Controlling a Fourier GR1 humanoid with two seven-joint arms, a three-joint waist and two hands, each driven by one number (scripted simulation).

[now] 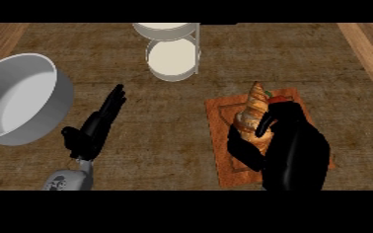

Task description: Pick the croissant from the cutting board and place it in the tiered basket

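A golden-brown croissant lies on the orange-brown cutting board at the right of the head view. My right hand is over the board, its thumb and fingers curled round the croissant's near end, hiding part of it. A small red thing shows just past the hand. The tiered basket, white with round trays, stands at the far middle of the counter, well apart from the board. At the lower left, my left hand stays open with straight fingers pointing up, holding nothing.
A large grey-white bowl sits at the left edge, close to my left hand. Brown counter top lies between the board and the basket. Wooden edges run along the far left and far right corners.
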